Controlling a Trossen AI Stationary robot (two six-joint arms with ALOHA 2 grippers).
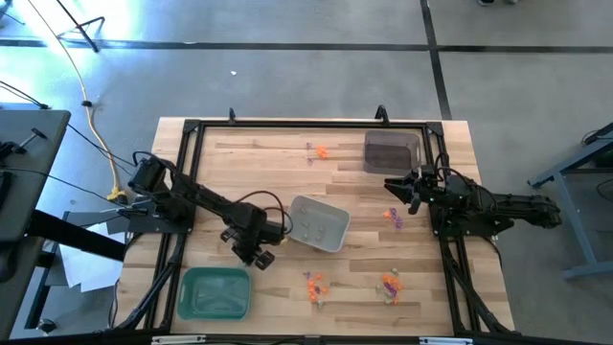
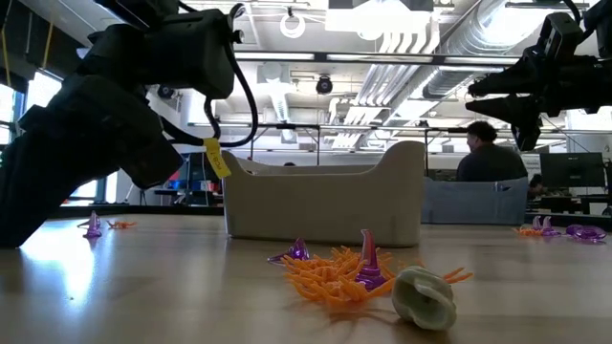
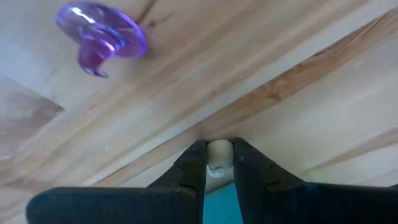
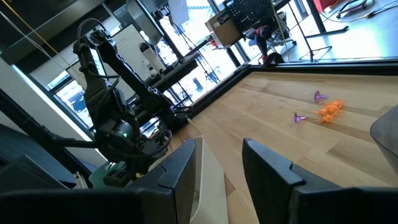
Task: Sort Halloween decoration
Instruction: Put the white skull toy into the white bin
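A small pale trinket is pinched between the nearly closed jaws of the left gripper, which is held low over the bench left of its middle, between the green tray and the grey tray. Only the tip of the trinket is gripped, so it could slip out or be flicked away if the arm is moved quickly. A purple trinket lies close by on the wood and could be knocked by the jaws. The right gripper is held with its jaws apart and empty near the back right corner, beside the dark tray. More orange and purple trinkets are scattered along the front edge and could be pushed off.
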